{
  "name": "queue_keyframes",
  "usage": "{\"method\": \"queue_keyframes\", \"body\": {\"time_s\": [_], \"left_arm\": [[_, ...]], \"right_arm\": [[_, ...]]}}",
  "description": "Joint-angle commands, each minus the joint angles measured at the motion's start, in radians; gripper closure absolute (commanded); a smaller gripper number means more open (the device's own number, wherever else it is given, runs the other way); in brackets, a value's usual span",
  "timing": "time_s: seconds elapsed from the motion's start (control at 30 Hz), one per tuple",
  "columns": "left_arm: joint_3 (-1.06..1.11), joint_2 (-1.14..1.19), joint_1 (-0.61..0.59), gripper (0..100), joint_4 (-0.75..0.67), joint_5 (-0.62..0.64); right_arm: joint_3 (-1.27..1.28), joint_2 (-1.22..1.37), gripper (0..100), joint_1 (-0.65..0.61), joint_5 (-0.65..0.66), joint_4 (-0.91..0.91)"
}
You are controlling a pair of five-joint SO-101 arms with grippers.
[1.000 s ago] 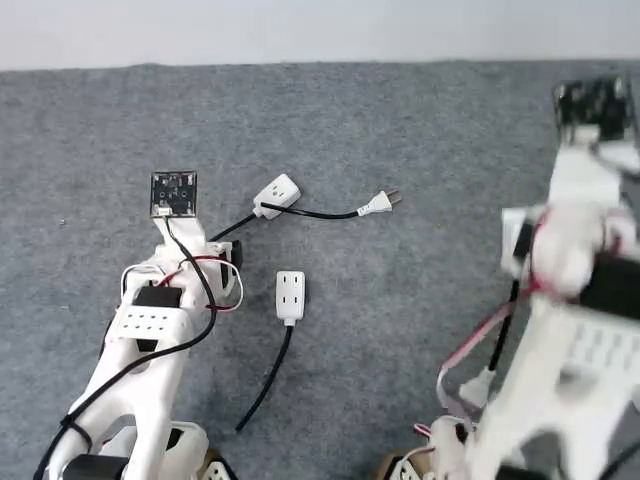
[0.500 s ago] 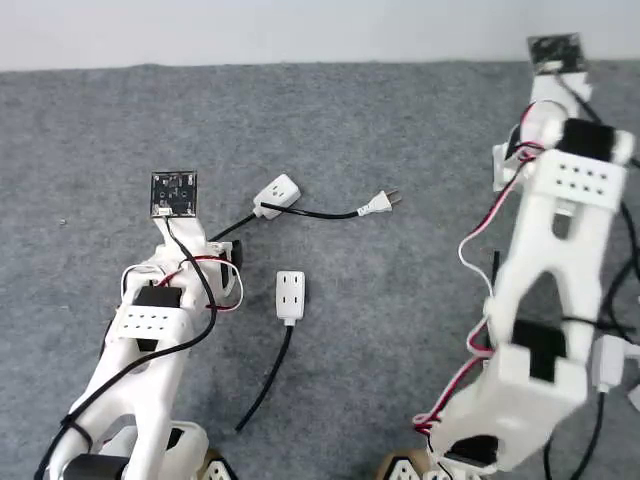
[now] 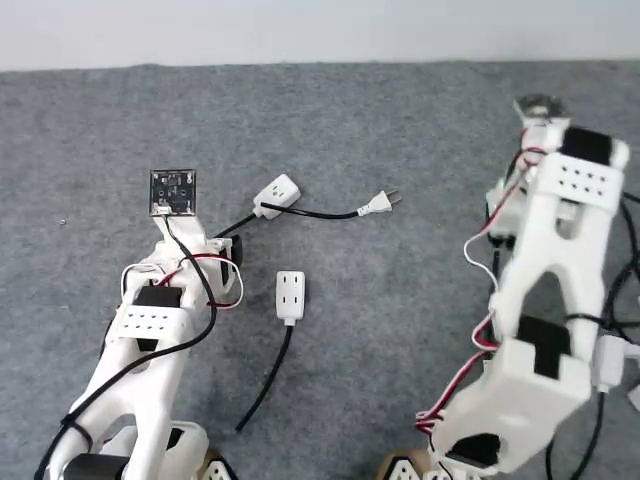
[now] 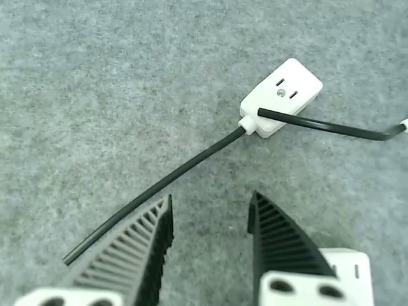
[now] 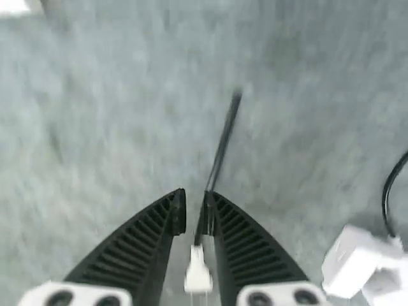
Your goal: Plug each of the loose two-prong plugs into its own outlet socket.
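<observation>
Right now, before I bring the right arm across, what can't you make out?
- Right wrist view: blur hides the prongs of the white plug below the right gripper.
- High view: the right arm and its own links cover that gripper and plug.
- Left wrist view: the second outlet is cut off by the picture's edge and a finger of the left gripper.

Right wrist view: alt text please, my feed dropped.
The right tool is above a thin black cord just beyond its white plug; the cord runs away over grey carpet. A white socket block lies nearby.
</observation>
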Motion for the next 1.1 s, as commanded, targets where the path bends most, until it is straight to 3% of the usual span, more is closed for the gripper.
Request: {"method": "queue_keyframes", "body": {"time_s": [0.0, 0.2, 0.4, 0.7, 0.87, 1.07], "left_arm": [[-0.008, -0.003, 0.000, 82, -0.023, -0.009], [-0.008, -0.003, 0.000, 82, -0.023, -0.009], [-0.008, -0.003, -0.003, 82, -0.023, -0.009], [-0.008, -0.003, -0.005, 82, -0.023, -0.008], [-0.008, -0.003, -0.005, 82, -0.023, -0.008], [-0.008, -0.003, -0.006, 82, -0.023, -0.008]], "right_arm": [[0.264, -0.183, 93.3, 0.025, 0.104, -0.036], [0.789, -0.503, 93.1, 0.088, 0.264, -0.239], [1.094, -0.711, 93.0, 0.179, 0.471, -0.283], [1.175, -0.733, 92.8, 0.325, 0.677, -0.357], [1.169, -0.733, 84.6, 0.305, 0.717, -0.371], [1.232, -0.733, 84.4, 0.249, 0.695, -0.443]]}}
